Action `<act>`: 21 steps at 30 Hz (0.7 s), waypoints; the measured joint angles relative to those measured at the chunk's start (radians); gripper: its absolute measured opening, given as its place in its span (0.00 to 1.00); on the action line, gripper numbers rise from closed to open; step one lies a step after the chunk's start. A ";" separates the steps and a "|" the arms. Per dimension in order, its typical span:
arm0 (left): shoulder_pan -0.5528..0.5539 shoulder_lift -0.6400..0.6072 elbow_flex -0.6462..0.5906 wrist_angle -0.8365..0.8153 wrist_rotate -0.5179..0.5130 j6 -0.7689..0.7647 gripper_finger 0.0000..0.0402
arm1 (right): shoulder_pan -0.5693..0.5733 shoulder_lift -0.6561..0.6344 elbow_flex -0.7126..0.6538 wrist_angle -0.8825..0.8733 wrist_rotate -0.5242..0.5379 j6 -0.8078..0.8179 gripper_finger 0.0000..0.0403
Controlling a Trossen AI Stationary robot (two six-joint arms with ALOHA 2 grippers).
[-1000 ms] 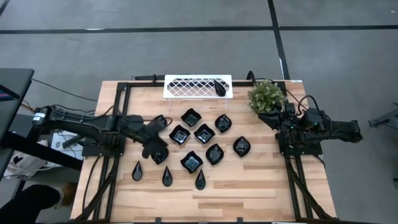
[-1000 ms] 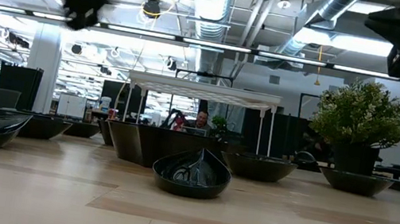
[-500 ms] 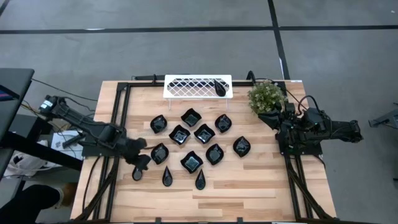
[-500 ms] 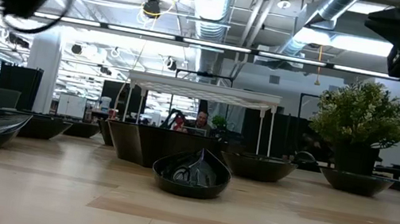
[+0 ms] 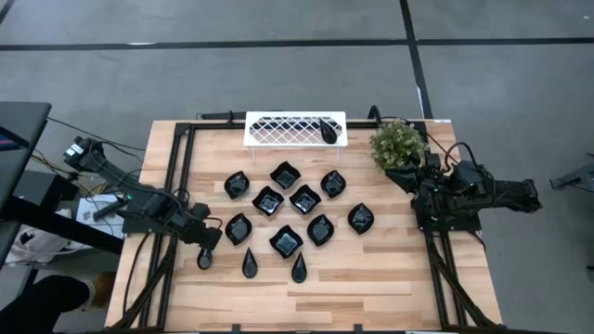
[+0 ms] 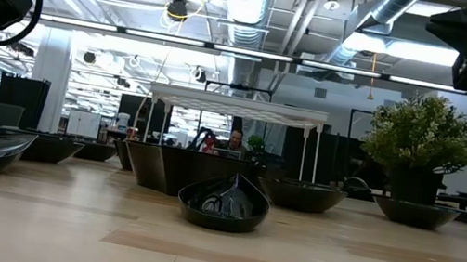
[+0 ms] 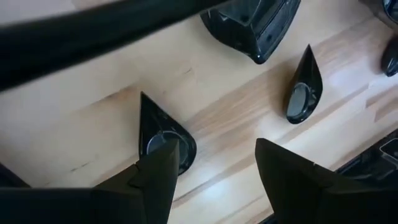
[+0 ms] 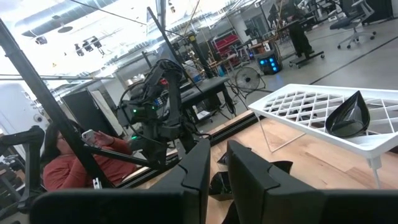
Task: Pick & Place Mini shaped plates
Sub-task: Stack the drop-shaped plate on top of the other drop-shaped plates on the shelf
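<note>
The left wrist view shows the left tool (image 7: 214, 165) spread above a teardrop plate (image 7: 163, 138).

The left gripper (image 5: 206, 243) now hovers open above the leftmost teardrop plate (image 5: 205, 258), away from the squares.

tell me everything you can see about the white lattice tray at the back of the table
The white lattice tray is a long rectangular rack with a diamond-pattern open grid top that looks like plastic or coated metal. It stands level on thin white legs on the wooden table, at the back edge near the middle, left of the potted plant. One glossy black mini plate lies on its right end, tilted in the right wrist view. Neither end effector touches it.
</note>
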 joint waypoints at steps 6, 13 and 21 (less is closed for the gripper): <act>-0.009 0.000 -0.018 -0.002 -0.005 0.014 0.53 | 0.000 0.000 0.000 0.000 0.000 0.001 0.12; -0.056 0.000 -0.095 0.017 0.032 -0.005 0.53 | 0.000 0.000 0.000 0.000 0.000 0.001 0.12; -0.085 0.000 -0.103 0.032 0.104 -0.008 0.53 | 0.000 0.000 0.000 0.000 0.000 0.001 0.12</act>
